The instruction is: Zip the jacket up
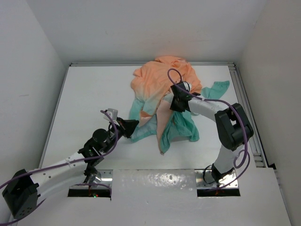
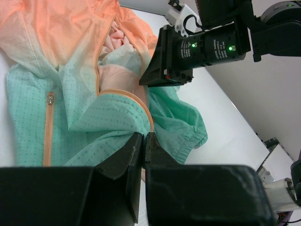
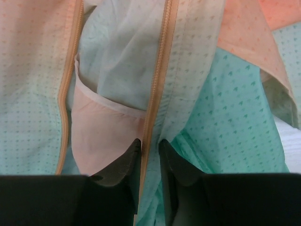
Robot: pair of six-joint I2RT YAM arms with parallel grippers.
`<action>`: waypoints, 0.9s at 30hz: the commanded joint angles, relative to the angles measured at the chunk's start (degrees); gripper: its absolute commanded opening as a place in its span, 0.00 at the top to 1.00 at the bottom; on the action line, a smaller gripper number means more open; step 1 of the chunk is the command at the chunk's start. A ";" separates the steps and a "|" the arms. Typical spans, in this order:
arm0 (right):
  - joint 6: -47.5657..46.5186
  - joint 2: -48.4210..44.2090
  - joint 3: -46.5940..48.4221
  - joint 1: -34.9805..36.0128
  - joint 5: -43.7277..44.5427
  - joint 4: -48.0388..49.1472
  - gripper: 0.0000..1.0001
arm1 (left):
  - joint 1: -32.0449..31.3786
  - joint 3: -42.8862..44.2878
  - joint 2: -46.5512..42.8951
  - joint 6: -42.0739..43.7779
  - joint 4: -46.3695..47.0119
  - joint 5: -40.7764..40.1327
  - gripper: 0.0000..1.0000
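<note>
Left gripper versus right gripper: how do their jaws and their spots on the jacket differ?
Jaws: the left gripper is shut, pinching the teal hem edge of the jacket. The right gripper shows a narrow gap between its fingers.
Spot: the left gripper is at the jacket's teal near end. The right gripper is mid-jacket, astride an orange zipper tape.
Both sit on the jacket's orange-trimmed edges.

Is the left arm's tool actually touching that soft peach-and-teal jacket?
Touching. The left wrist view shows the left tool shut on the orange-trimmed edge of the peach-and-teal fabric jacket.
</note>
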 commanded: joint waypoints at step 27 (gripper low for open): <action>0.99 9.02 24.22 4.41 -16.15 -4.25 0.39 | -0.12 -0.28 -0.90 0.03 1.95 -1.38 1.00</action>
